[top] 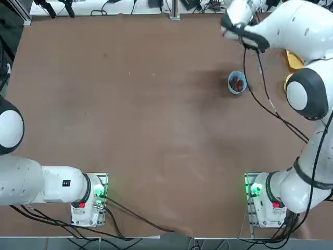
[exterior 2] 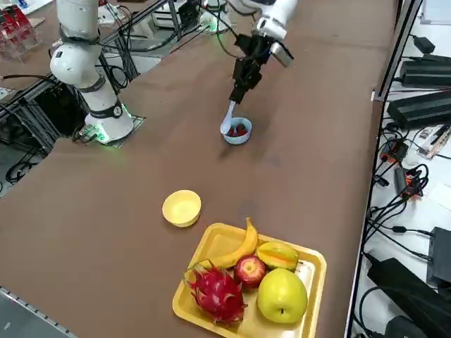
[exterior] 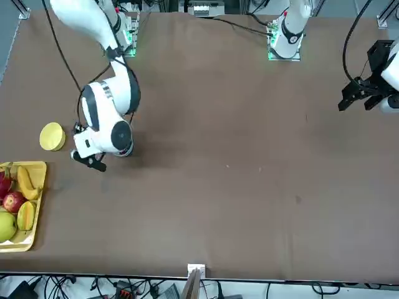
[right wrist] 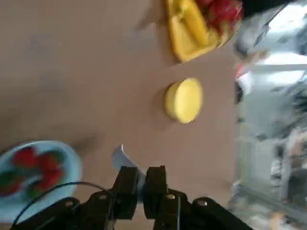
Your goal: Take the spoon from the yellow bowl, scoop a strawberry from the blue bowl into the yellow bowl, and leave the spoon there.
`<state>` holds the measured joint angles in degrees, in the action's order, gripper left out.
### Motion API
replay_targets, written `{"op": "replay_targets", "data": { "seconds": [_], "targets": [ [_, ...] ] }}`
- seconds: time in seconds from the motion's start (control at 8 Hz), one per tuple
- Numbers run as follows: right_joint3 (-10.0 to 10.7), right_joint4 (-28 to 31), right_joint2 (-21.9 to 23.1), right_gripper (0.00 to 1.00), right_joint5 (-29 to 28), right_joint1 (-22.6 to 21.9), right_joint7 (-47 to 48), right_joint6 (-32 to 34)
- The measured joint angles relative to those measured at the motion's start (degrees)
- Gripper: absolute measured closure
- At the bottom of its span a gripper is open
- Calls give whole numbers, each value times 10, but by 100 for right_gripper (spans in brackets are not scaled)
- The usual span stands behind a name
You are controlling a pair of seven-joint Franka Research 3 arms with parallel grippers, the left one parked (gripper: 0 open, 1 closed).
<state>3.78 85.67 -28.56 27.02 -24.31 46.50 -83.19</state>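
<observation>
**Spoon in grip, held in the air beside blue bowl**

Top view: robot bases sat nearest the lens. Farther up, the blue bowl held red strawberries. The right arm's hand was above and slightly beyond the bowl; the spoon and yellow bowl were hidden under the arm.

Front view: fruit tray lay nearest, at the left edge. The yellow bowl sat just behind it. The right gripper pointed down beside the arm's bulk, which covered the blue bowl.

Right side view: clearest read. The gripper was clamped on the handle of the spoon, a pale blue-white plastic one. Its long axis ran steeply down, with the scoop end in the air, clear of the blue bowl, on the side towards the yellow bowl. The yellow bowl, looking empty, lay well apart, towards the tray.

Wrist view: fingers pinched the spoon. Judgement: scoop not yet done; the tip needs to dip sideways into the berries.
</observation>
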Motion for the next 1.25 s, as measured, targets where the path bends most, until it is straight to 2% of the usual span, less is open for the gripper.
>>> {"op": "replay_targets", "data": {
  "seconds": [0.25,0.62,1.0,1.25],
  "targets": [
    [1,-17,-2,89,-87,1,85,-27],
    [2,-17,-7,89,-184,2,183,-61],
    [3,-15,-7,89,-202,3,187,-67],
    [3,3,3,89,-202,8,130,-77]
  ]
}}
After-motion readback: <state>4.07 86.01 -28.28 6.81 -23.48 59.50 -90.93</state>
